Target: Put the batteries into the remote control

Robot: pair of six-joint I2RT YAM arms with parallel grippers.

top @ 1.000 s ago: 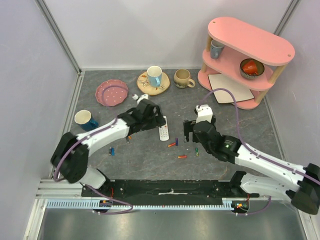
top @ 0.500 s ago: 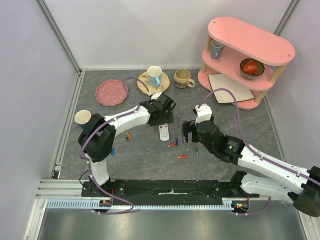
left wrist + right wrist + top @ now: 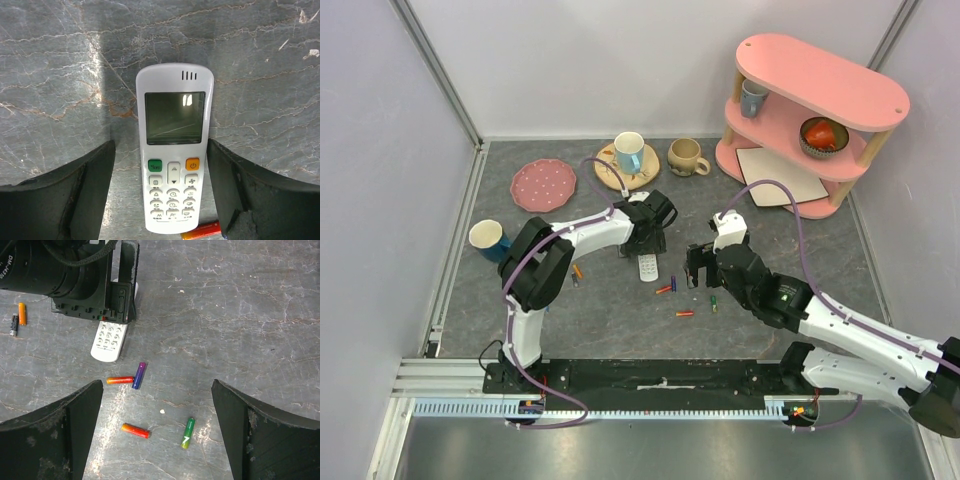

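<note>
Face-up remote (image 3: pixel 175 115) between open left gripper (image 3: pixel 161 190), gap on left side only: centre, squeeze long edges, then flip; right gripper (image 3: pixel 159 426) open above batteries (image 3: pixel 139 375)

White remote (image 3: pixel 173 145), grey screen, green and orange buttons. Red-orange batteries (image 3: pixel 135 430), purple battery (image 3: pixel 139 375), green battery (image 3: pixel 188 432). Worktop (image 3: pixel 60 75) dark grey marble, pale veins. Pink plate (image 3: pixel 543 185), white dots. Pink shelf (image 3: pixel 820 80). Blue cup (image 3: pixel 492 240).
</note>
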